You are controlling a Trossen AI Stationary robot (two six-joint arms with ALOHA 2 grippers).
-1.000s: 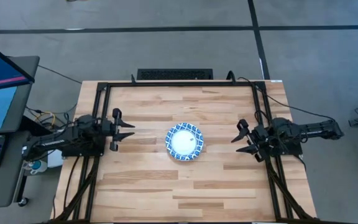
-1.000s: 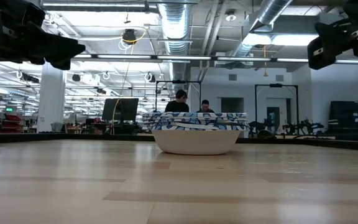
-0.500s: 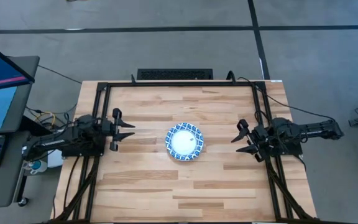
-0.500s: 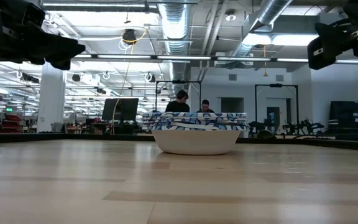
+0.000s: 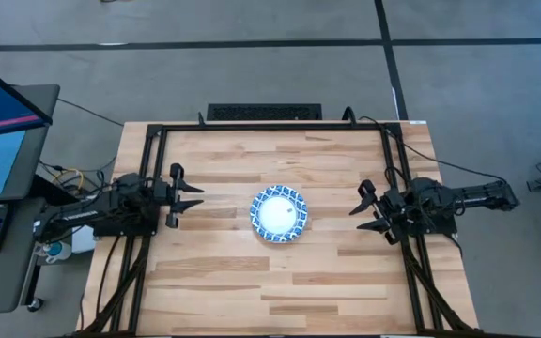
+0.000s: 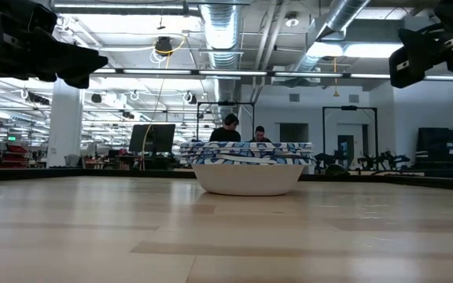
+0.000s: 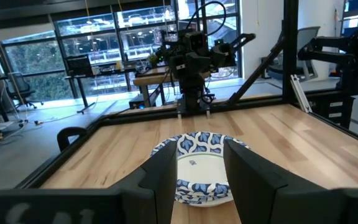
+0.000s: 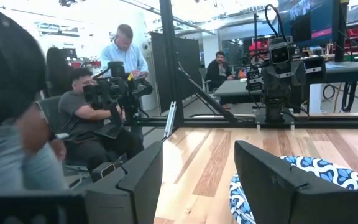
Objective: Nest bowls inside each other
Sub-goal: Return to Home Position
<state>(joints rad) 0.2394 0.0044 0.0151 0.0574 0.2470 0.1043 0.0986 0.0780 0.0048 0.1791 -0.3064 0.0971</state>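
Bowls (image 5: 278,214): we see white centres ringed by blue-and-white patterned rims, and in the low view a plain white outside under the rims.
Tabletop (image 5: 327,272): we see light wood, with strips running from pale to honey.
Left gripper (image 5: 202,198): we see black.
Right gripper (image 5: 358,210): we see black too.
Frame (image 5: 252,129): black rails.
Floor (image 5: 252,75): grey, crossed by dark lines.

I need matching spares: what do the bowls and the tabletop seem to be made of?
The bowls: probably disposable paper; smooth white body, crisp blue printed rim, slight sheen. The look leaves it open. The table: wood, butcher-block style; light joined strips with visible grain, and a satin finish judging by the soft glare in the low view.
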